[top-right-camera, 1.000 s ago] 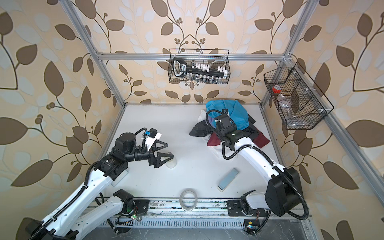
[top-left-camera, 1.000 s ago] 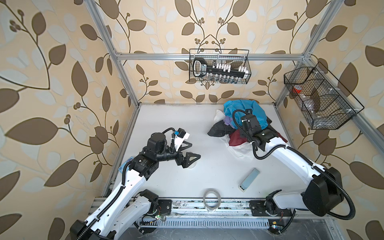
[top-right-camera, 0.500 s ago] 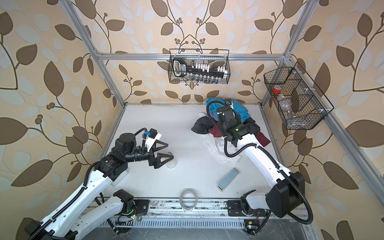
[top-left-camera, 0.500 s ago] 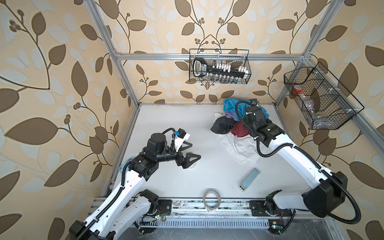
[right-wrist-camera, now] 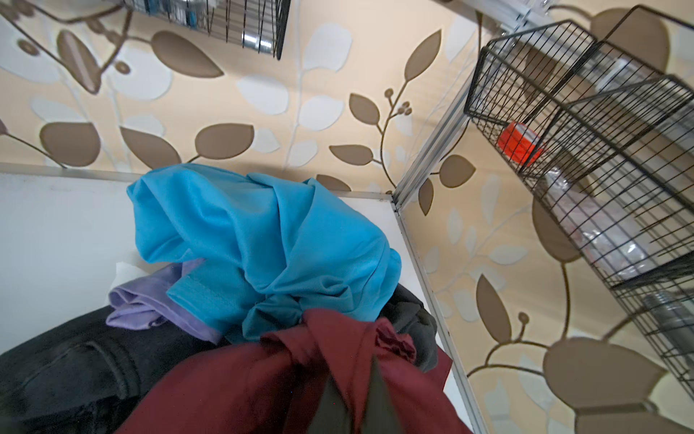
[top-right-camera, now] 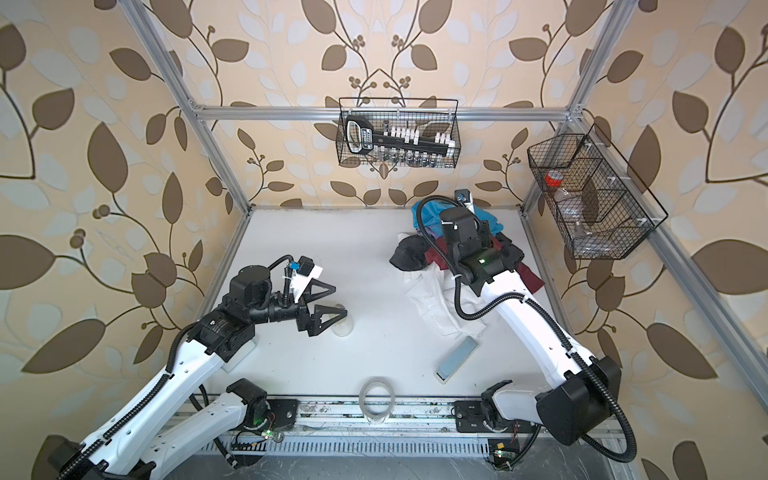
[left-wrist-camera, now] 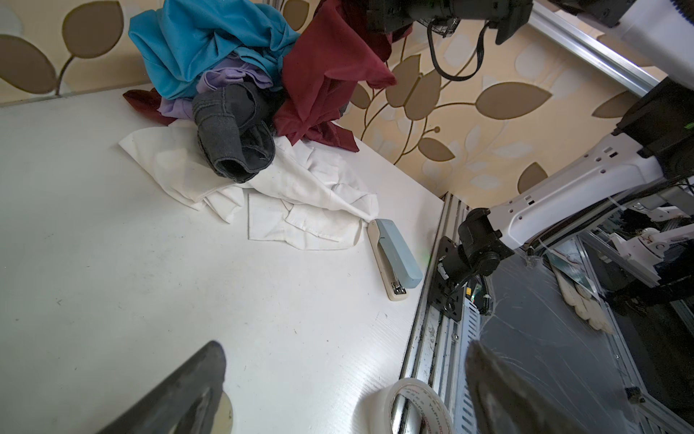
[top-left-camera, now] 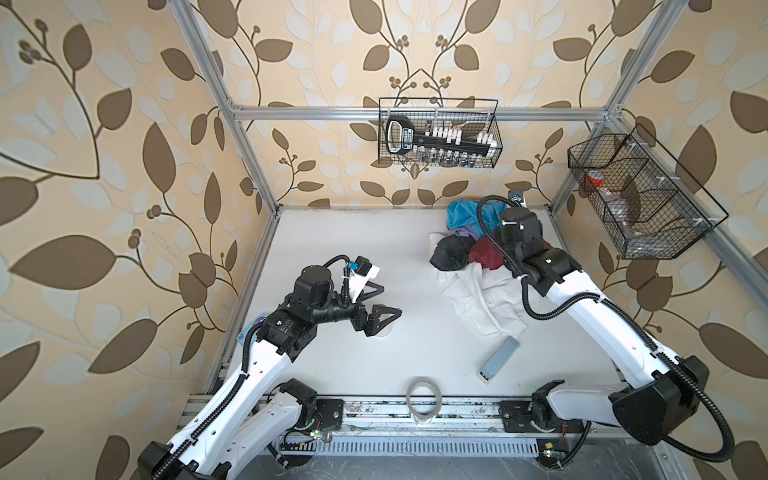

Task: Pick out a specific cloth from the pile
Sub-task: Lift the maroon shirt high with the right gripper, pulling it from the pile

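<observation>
Right claw (right-wrist-camera: 360, 379) is clamped on the cloth (top-left-camera: 482, 251) - in the right wrist view the maroon fabric is bunched and pinched tight between its fingers. The cloth is at the far right corner of the counter (top-left-camera: 332, 232). In the left wrist view its gripped part hangs from the claw, raised off the surface. Its lower end drapes onto the white shirt (top-left-camera: 482, 299) and leans against the pile (top-left-camera: 461, 216). Another maroon strip shows along the right edge of the counter in a top view.

The pile sits in the same far right corner. A turquoise piece (right-wrist-camera: 244, 233) is on top, with a lavender piece (right-wrist-camera: 150, 300) tucked under it. A dark grey garment (top-left-camera: 451, 253) is rolled up on the side facing the counter's middle. The white shirt spreads flat from under the heap toward the near edge. A pale blue stapler (top-left-camera: 498, 359) lies just beside the shirt's near end. A tape roll (top-left-camera: 423, 401) stands at the middle of the near edge.

Left claw (top-left-camera: 390, 300) hovers over the left half of the counter with jaws wide apart, holding nothing - well apart from the pile. A small pale round thing (top-right-camera: 344, 328) lies under it; what it is cannot be told.

One wire basket (top-left-camera: 438, 133) hangs on the back wall, and a second basket (top-left-camera: 640, 199) hangs on the right wall.
</observation>
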### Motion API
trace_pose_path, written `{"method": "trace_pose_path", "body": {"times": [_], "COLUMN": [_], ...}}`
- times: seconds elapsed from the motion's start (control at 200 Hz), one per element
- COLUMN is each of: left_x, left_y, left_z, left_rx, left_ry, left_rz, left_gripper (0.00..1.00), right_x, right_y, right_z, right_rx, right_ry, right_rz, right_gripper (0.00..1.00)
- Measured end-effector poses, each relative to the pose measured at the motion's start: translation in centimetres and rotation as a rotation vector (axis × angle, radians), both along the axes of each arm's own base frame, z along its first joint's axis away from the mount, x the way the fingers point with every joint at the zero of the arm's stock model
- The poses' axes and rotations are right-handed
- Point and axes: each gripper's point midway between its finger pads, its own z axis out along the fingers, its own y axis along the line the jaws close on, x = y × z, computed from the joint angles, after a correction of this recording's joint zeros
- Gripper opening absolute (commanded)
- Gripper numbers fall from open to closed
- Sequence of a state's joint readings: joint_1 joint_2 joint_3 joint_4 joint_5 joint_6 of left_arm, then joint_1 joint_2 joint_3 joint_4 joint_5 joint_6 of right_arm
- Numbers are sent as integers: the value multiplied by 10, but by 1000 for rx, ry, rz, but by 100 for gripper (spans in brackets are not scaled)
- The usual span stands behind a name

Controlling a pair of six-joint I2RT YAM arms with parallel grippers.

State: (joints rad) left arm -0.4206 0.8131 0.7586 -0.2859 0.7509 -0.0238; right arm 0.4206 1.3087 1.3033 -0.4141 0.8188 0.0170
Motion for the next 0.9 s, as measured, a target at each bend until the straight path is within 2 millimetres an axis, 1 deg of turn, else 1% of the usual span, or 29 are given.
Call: {"method": "trace_pose_path", "body": {"times": [0.08, 0.15, 0.245, 0.31, 0.47, 0.585, 0.655, 0.745, 0.905], "left_x": [-1, -1, -1, -1, -1, -1, -2, -3, -3], "left_y": [-1, -1, -1, -1, -1, -1, -2, -2, -2], "left_z": [0, 0, -1, -1, -1, -1, -1, -1, -2], "left_rx": [1, 1, 2, 3, 4, 5, 6, 7, 11], "left_ry": [0, 1, 1, 0, -4, -6, -8, -9, -7], "left_rz": [-5, -6, -6, -6, -7, -8, -12, -14, -14], "left_gripper": [99, 99, 99, 99, 99, 99, 99, 99, 99], "right_x": [5, 11, 20, 27, 39, 40, 39, 36, 29], "right_y": [-4, -13, -23, -27, -24, -24, -24, -27, -34], "right_z": [18, 36, 54, 63, 77, 88, 98, 116, 156], "right_rx": [-4, -5, -4, -9, -23, -30, -34, -48, -72], "right_ry": [-41, -76, -113, -129, -149, -165, -183, -216, -298], "right_rz": [-9, -30, -60, -72, -69, -65, -65, -74, -102], "right_gripper": [0, 0, 0, 0, 0, 0, 0, 0, 0]}}
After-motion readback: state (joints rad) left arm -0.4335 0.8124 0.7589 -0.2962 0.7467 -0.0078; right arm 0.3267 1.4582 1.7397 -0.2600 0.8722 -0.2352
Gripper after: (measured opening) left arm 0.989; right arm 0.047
